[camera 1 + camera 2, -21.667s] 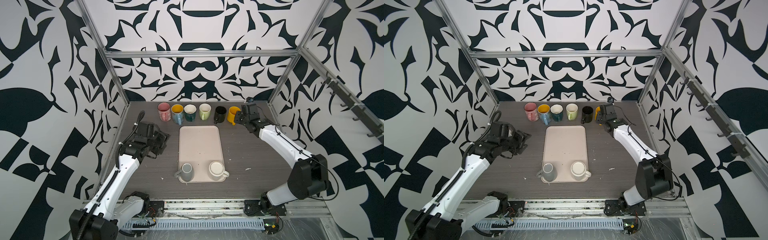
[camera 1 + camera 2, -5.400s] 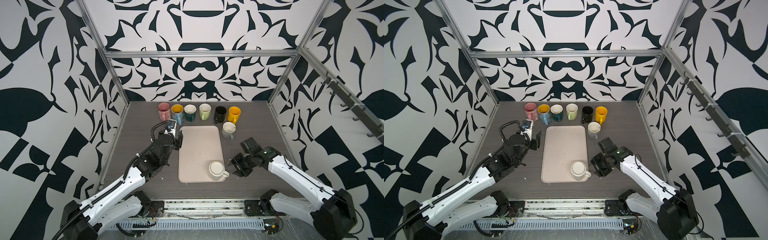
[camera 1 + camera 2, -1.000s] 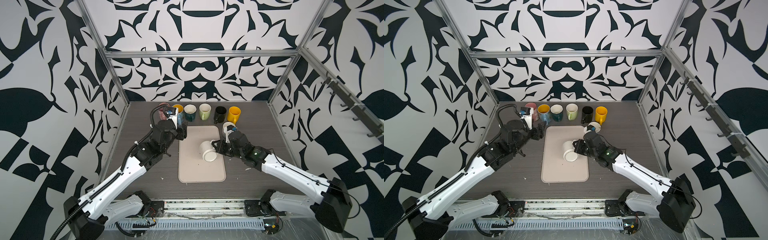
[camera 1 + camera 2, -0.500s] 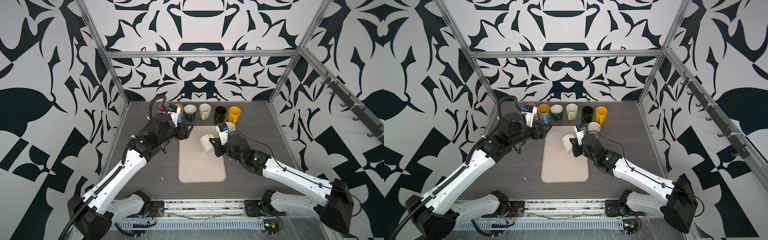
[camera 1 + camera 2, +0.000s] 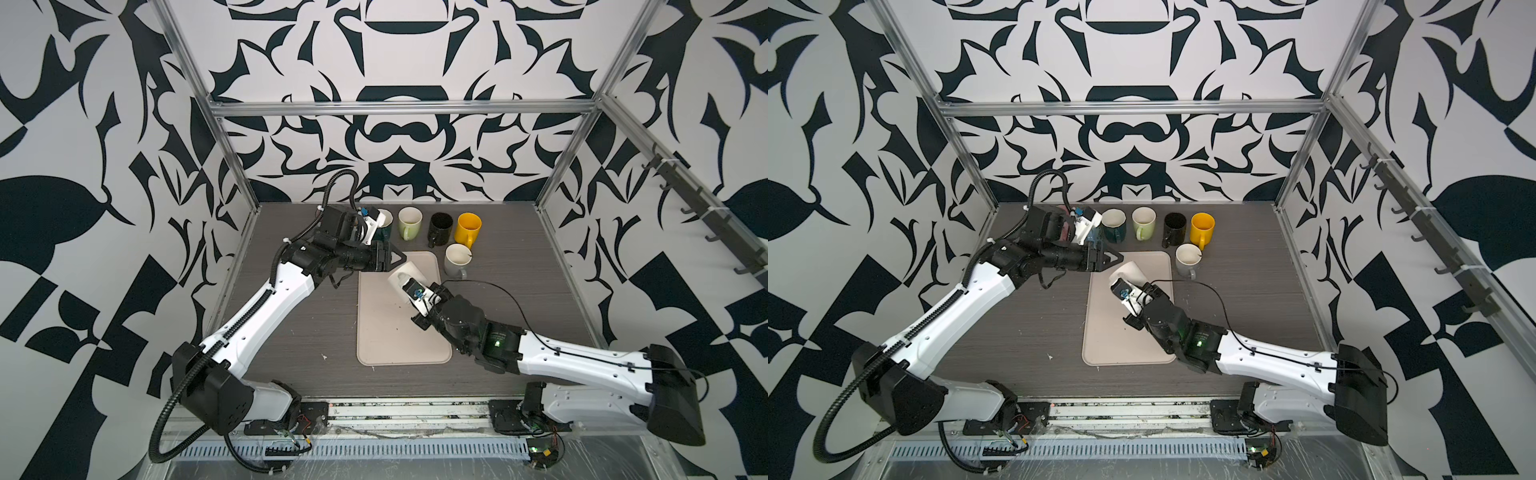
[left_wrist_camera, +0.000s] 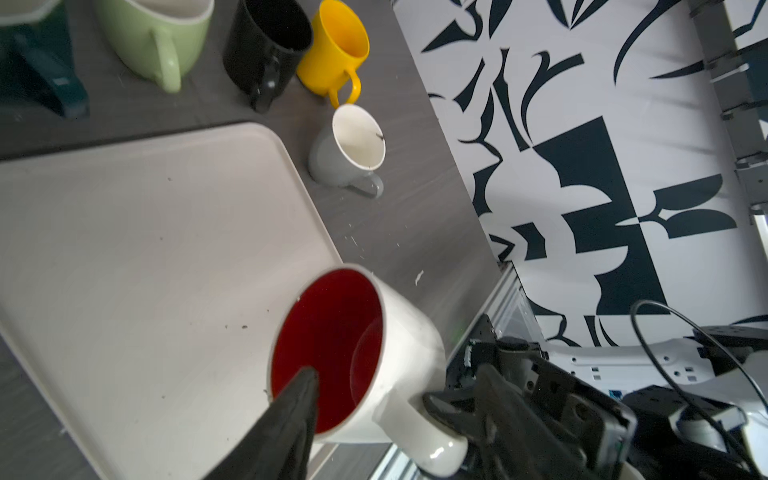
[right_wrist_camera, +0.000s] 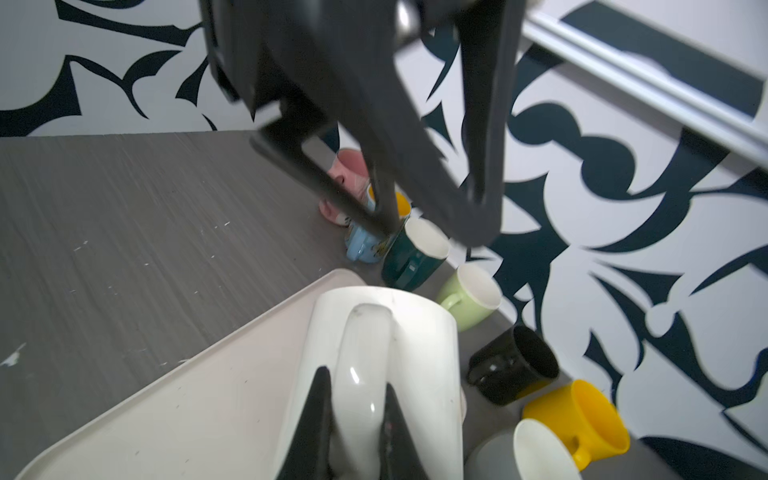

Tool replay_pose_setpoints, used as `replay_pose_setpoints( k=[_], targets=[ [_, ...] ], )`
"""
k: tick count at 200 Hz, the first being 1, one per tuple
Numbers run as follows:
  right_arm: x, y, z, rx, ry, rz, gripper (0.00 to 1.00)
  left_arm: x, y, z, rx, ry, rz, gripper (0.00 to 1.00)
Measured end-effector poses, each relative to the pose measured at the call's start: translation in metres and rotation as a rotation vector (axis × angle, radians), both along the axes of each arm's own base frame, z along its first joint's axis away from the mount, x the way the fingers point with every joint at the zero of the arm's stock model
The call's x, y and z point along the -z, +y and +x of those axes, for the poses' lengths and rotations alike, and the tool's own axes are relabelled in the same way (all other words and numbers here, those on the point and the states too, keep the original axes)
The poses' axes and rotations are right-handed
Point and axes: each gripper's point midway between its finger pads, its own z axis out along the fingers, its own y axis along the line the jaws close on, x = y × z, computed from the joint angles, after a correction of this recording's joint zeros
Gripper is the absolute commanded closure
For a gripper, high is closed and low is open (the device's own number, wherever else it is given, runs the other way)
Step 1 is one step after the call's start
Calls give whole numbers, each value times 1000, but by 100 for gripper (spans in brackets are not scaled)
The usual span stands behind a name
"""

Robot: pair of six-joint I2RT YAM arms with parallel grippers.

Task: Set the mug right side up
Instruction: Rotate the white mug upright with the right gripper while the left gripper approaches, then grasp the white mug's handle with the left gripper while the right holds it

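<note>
White mug (image 5: 409, 272) hung tipped sideways over the tray's (image 5: 376, 332) far end, with the right gripper (image 7: 357, 415) pinched on its handle to swing it round. Left gripper (image 5: 399, 259) was part open, its fingers still clear of the red mouth, not steadying it yet. Upright mugs (image 5: 440, 224) sat behind.

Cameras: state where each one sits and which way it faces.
Both top views: high at the front, looking down on the table; both arms show.
Left wrist: on the left arm, facing into the red-lined white mug; both of its fingers show.
Right wrist: on the right arm, facing the back wall; right gripper shut on the mug's handle, left gripper open beyond.
Shared: every view shows white mug and tray.
</note>
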Motion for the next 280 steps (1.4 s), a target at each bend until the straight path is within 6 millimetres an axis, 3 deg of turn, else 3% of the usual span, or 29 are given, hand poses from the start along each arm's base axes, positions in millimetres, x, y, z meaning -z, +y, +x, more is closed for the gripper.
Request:
replay_pose_setpoints(
  k=[25, 84, 120, 154, 206, 280],
  targets=[
    [4, 3, 7, 42, -121, -101, 100, 4, 3, -9, 16, 50, 15, 37],
    [8, 18, 25, 150, -390, -327, 100, -14, 12, -20, 16, 19, 9, 37],
    [11, 33, 29, 192, -535, -429, 100, -8, 17, -20, -4, 26, 48, 37],
    [19, 43, 31, 192, -583, -501, 100, -5, 24, -14, -41, 13, 87, 37],
    [-6, 46, 33, 226, -629, -471, 100, 4, 35, -11, -83, 21, 146, 38],
    [-13, 50, 29, 224, -648, -465, 100, 3, 38, -1, -135, 10, 147, 46]
  ],
)
